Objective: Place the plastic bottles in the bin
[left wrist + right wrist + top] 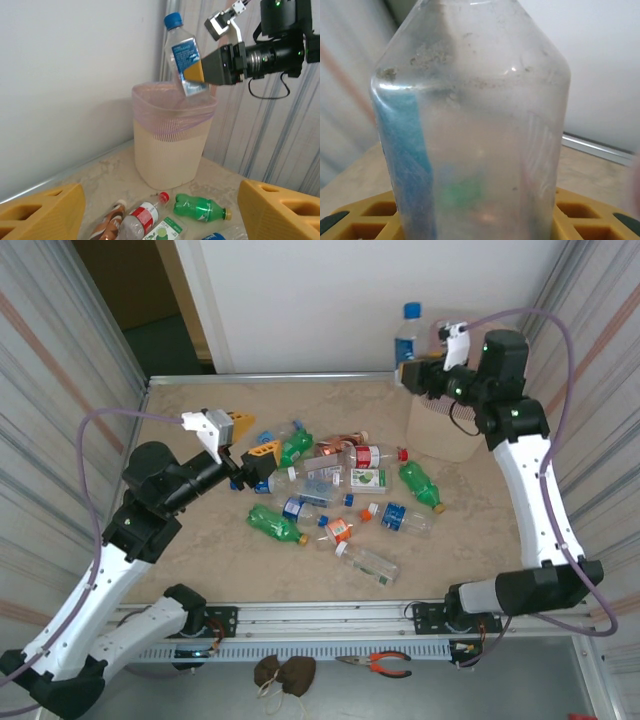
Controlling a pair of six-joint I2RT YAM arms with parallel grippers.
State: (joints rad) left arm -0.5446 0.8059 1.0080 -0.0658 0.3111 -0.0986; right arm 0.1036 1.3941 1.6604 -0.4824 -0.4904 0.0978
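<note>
I see the table (230, 560) first, then the bin (170, 145) directly below my right pincer (200, 70), which is clamped on a clear blue-capped bottle (184, 55); that bottle hangs tilted, cap up, its lower end at the bin's pink-lined rim. My left pincer (255, 437) has its yellow fingers (45, 212) spread wide apart with nothing between them, and the loose bottles (340, 495) lie on the table just ahead of it. Beyond those fingers I pick out a green bottle (200, 207) and a red-labelled bottle (142, 216), both on their sides near the bin's foot
</note>
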